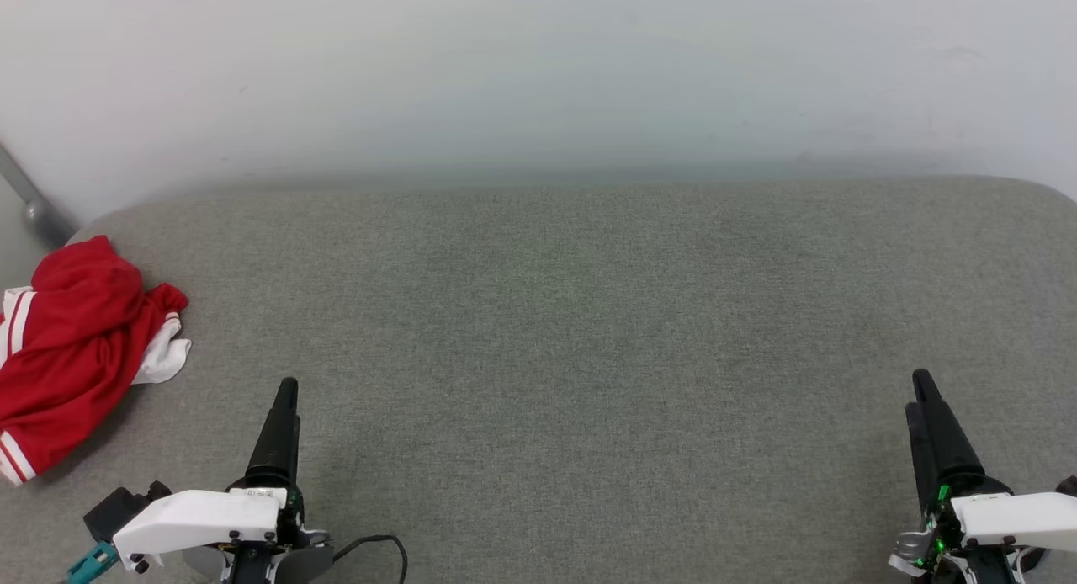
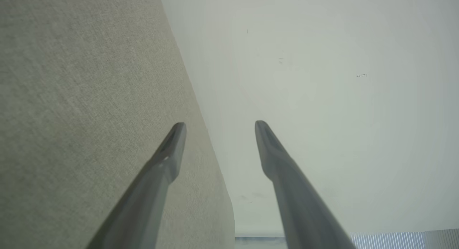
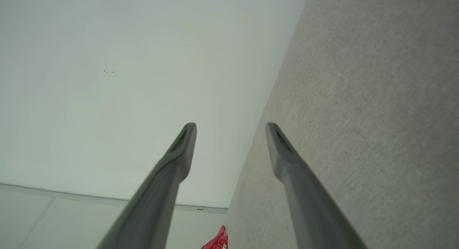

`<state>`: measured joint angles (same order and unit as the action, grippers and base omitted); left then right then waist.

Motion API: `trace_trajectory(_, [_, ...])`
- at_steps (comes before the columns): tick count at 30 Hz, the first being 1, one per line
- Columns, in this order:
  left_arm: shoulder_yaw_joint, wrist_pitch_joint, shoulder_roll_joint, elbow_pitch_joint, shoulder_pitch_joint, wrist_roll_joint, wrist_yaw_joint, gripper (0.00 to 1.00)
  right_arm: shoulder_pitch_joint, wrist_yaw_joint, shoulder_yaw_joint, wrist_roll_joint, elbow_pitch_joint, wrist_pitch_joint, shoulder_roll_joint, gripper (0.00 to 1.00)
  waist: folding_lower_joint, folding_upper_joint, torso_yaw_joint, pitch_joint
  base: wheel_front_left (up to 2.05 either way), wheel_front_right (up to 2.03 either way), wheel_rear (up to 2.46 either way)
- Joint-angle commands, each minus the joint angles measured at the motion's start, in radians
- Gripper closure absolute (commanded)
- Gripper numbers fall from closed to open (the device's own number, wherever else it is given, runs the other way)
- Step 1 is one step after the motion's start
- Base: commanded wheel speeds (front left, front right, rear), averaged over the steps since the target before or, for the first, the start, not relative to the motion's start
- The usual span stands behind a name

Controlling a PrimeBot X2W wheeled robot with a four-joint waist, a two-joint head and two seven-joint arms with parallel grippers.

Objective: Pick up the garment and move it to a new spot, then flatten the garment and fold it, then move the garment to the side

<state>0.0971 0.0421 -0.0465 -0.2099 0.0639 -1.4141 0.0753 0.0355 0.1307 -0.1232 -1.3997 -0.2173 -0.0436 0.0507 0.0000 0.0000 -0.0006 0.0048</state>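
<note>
The garment (image 1: 76,357), red with white sleeves and striped trim, lies crumpled at the far left edge of the grey padded surface (image 1: 572,331). A small red piece of the garment (image 3: 217,240) peeks in at the bottom of the right wrist view. My left gripper (image 1: 286,390) rests at the lower left, to the right of the garment and apart from it. In the left wrist view the left gripper (image 2: 219,128) stands open with nothing between its fingers. My right gripper (image 1: 923,382) sits at the lower right, far from the garment. In its own view the right gripper (image 3: 231,130) is open and holds nothing.
A pale wall (image 1: 538,71) rises behind the padded surface. A grey metal bar (image 1: 29,201) leans at the far left behind the garment. A black cable (image 1: 379,544) trails from the left wrist.
</note>
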Motion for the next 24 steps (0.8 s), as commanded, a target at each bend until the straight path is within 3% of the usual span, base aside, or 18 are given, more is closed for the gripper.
trace_trajectory(1, [-0.005,-0.009,-0.002,0.031,0.008,0.034,-0.011,0.00,0.011,0.000,-0.004,0.038,0.031,0.009,0.001,0.00,0.0000,0.0000,0.000,0.000,0.00,0.00,0.00])
trace_trajectory(24, [-0.110,-0.101,-0.003,0.103,-0.026,0.521,-0.139,0.00,-0.044,0.000,0.050,0.560,0.157,0.101,0.001,0.00,0.0000,0.0000,-0.001,0.001,0.00,0.00,0.00])
